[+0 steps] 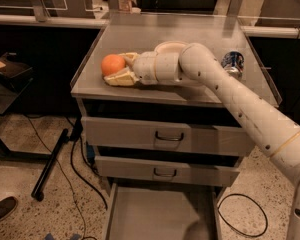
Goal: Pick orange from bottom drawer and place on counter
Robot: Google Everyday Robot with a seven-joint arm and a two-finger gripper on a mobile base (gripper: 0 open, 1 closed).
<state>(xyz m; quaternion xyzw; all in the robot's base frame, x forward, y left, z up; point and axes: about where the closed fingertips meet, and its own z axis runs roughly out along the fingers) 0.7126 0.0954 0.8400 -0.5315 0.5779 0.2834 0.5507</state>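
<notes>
The orange (pixel 112 64) rests on the left part of the grey counter (pixel 155 31). My gripper (pixel 115 68) reaches in from the right, low over the counter. Its cream fingers (pixel 121 78) sit on the near and far sides of the orange and touch it. My white arm (pixel 225 89) crosses the counter's right half. The bottom drawer (pixel 157 211) is pulled out below and its flat floor holds nothing that I can see.
A white bowl (pixel 170 46) sits on the counter just behind my wrist. A blue and silver can (pixel 233 62) stands near the counter's right edge. The two upper drawers (pixel 167 136) are closed. Cables and a black stand leg (pixel 50 164) lie on the floor at the left.
</notes>
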